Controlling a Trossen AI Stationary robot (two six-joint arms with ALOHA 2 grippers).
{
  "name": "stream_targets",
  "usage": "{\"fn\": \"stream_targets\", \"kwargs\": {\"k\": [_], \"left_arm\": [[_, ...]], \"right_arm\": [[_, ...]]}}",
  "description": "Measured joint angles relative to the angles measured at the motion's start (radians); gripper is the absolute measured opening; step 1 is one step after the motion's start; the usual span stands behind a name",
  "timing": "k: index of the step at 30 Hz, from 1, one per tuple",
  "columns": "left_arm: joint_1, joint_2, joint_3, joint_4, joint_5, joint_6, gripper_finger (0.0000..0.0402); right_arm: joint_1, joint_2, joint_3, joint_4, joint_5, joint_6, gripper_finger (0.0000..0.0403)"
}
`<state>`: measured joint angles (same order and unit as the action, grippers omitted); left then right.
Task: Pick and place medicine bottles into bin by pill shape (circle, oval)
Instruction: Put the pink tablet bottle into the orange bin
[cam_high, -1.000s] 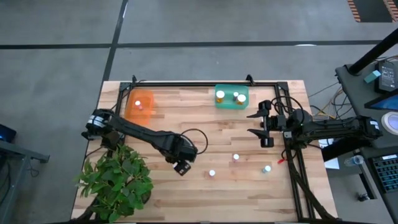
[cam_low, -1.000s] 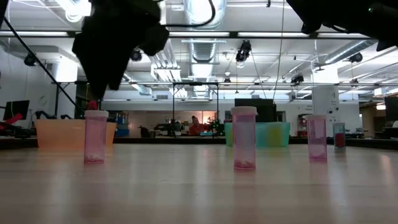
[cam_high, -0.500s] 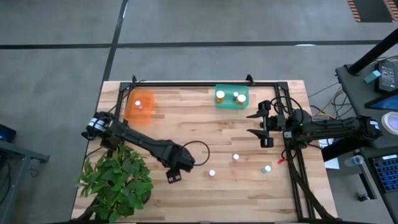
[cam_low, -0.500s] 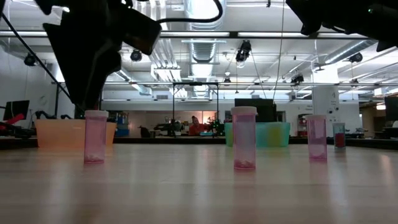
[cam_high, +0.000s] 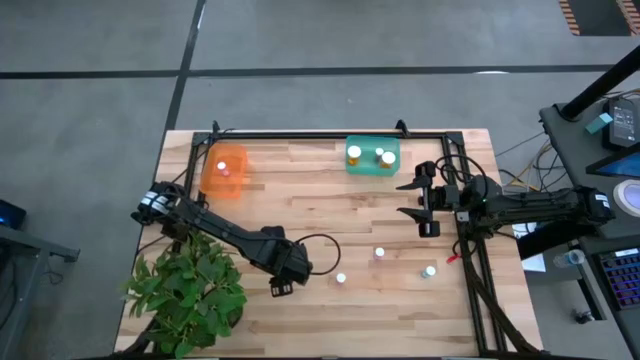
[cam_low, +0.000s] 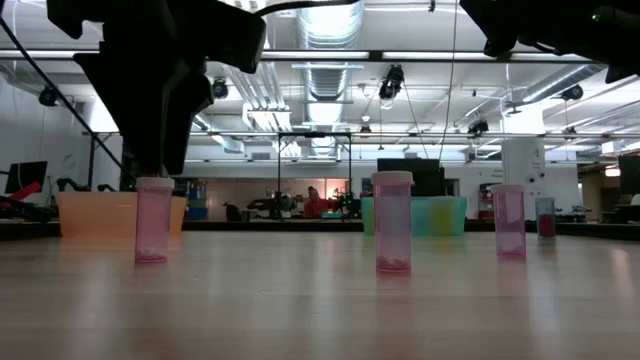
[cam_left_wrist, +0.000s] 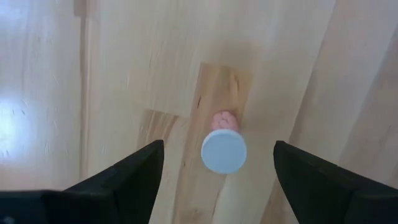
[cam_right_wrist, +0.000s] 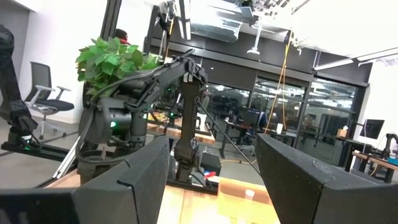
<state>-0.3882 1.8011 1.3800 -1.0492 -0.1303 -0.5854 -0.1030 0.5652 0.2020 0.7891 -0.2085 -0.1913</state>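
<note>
- Your left gripper (cam_high: 281, 287) hangs over the near-left part of the table (cam_high: 300, 215), fingers spread wide with nothing between them.
- In the left wrist view the target bottle (cam_left_wrist: 223, 148) stands between the two dark fingers (cam_left_wrist: 130, 177), its white cap facing the camera and pink pills showing at its base. The cap sits nearer one finger than the other.
- In the overhead view this same bottle (cam_high: 341, 278) is hidden beneath the gripper. How high the fingertips hang above the cap cannot be read with certainty.
- Centre the cap between the fingers before you descend. Judged from the offset, a small lateral correction is needed.
- Descend straight down along the bottle's axis. Close only when the pads are level with the body below the cap.
- The bottle stands upright: its long axis is vertical, cap up, base flat on the wood. A sideways nudge will likely tip it, since it is narrow and tall.
- Three more bottles (cam_high: 379, 253) stand loose farther right, well apart from each other.
- The orange bin (cam_high: 225, 170) and the green bin (cam_high: 373, 155) sit at the far edge. Each already holds capped bottles.
- Your right gripper (cam_high: 418, 207) waits on the right side, raised off the table, fingers apart and empty.
</note>
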Motion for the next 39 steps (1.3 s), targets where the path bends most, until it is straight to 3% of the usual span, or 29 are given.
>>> {"fn": "stream_targets", "kwargs": {"k": [15,27,39], "left_arm": [[0.0,0.031,-0.002,0.003,0.001,0.022,0.0272],[0.0,0.031,-0.002,0.003,0.002,0.023,0.017],[0.0,0.031,-0.002,0.003,0.02,0.024,0.0102]], "right_arm": [[0.0,0.0,-0.001,0.0,0.0,0.0,0.0226],[0.0,0.0,-0.001,0.0,0.0,0.0,0.0226],[0.0,0.0,-0.001,0.0,0.0,0.0,0.0226]]}}
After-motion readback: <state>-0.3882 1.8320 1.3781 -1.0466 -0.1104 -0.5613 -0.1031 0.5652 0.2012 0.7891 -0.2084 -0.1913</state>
